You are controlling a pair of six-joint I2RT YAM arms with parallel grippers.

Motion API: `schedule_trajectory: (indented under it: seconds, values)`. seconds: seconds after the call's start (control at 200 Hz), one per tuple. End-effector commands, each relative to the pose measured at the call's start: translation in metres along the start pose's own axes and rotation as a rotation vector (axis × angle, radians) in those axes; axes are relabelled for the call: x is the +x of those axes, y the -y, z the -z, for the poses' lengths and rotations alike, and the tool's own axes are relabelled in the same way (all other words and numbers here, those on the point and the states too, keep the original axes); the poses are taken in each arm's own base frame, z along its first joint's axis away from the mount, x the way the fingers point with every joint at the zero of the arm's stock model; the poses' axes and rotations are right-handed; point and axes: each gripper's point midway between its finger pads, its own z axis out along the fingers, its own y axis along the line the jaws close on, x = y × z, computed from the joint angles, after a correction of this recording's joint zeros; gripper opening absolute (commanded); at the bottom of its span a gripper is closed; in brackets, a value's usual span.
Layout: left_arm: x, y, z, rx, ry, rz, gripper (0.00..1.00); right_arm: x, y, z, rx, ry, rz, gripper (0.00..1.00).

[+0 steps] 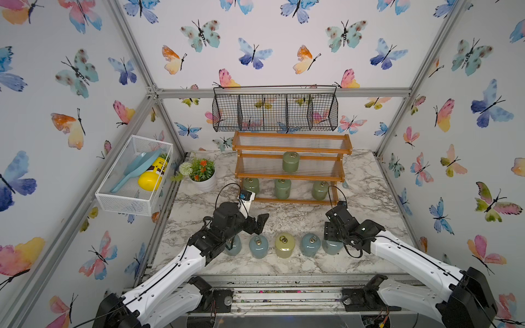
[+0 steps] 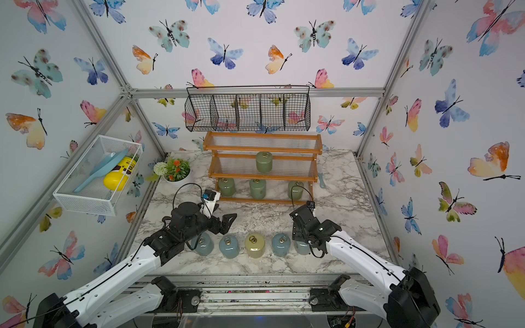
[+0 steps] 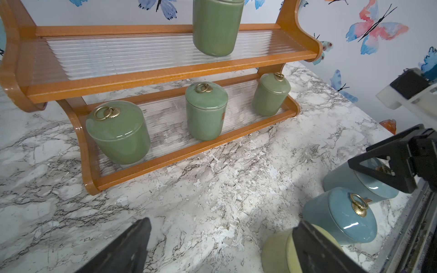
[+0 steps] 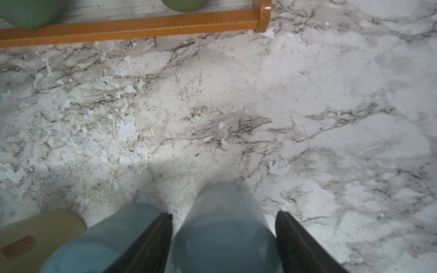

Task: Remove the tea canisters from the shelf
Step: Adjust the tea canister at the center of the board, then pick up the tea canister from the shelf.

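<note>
Shelf (image 1: 312, 177) sits at 12 o'clock on the marble table (image 1: 369, 204), near the back wall. I count four green canisters on it: the middle-tier green canister (image 1: 290, 162) near that tier's centre, and on the bottom tier the 9 o'clock green canister (image 1: 251, 185), centre green canister (image 1: 282, 188) and 3 o'clock green canister (image 1: 320, 189), all upright and apart. Five more stand in a row near the table's 6 o'clock edge, reading 9 to 3: first blue canister (image 1: 235, 247), second blue canister (image 1: 258, 247), yellow-green canister (image 1: 284, 246), third blue canister (image 1: 310, 245), fourth blue canister (image 1: 331, 248). Left claw (image 1: 254, 214) has jaws spread wide with nothing between them, hovering over bare marble between shelf and row, just to the 9 o'clock side of table centre. Its arm covers part of the first blue canister in both top views. Right claw (image 4: 224, 214) is opening around the fourth blue canister, one finger each side of its body in the right wrist view. That canister is blurred there; its base touches the table. Flower pot (image 1: 203, 183) at 10 o'clock, just beside the shelf. White mesh basket (image 1: 125, 203) on the 9 o'clock wall holds a yellow bottle (image 1: 150, 180) and a blue scoop (image 1: 136, 170). Black wire basket (image 1: 275, 125) hangs above the shelf.
</note>
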Motion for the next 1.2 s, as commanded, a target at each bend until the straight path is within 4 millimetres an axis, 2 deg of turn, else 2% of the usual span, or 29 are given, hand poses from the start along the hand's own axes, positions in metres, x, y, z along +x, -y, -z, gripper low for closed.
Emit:
schedule_trajectory:
  seconds: [0.0,0.135,0.32,0.43,0.591,0.676,0.731,0.911,1.196]
  values:
    - [-0.016,0.008,0.001,0.039,0.042,-0.018,0.99,0.016,0.012,0.006,0.034,-0.063,-0.01,0.77]
    - [-0.026,0.013,0.002,0.06,0.062,-0.035,0.98,-0.008,0.007,0.021,0.015,0.011,-0.026,0.8]
    - [-0.056,0.022,0.001,0.094,0.13,-0.083,0.99,-0.056,-0.011,0.049,-0.07,0.187,-0.058,0.89]
    - [-0.074,0.024,-0.009,0.099,0.184,-0.102,0.98,-0.079,-0.021,0.061,-0.104,0.267,-0.042,0.93]
    - [-0.092,0.031,-0.037,0.137,0.238,-0.111,0.98,-0.103,-0.033,0.07,-0.155,0.375,-0.039,0.98]
    - [-0.098,0.036,-0.057,0.142,0.243,-0.114,0.98,-0.109,-0.036,0.071,-0.157,0.393,-0.024,1.0]
    - [-0.103,0.037,-0.068,0.122,0.246,-0.119,0.98,-0.112,-0.038,0.069,-0.152,0.393,-0.012,0.98]
    - [-0.105,0.035,-0.113,0.056,0.224,-0.128,0.99,-0.115,-0.041,0.061,-0.132,0.378,0.017,0.98]
    - [-0.121,0.019,-0.16,-0.048,0.247,-0.094,0.98,-0.115,-0.043,0.054,-0.155,0.372,0.019,0.98]
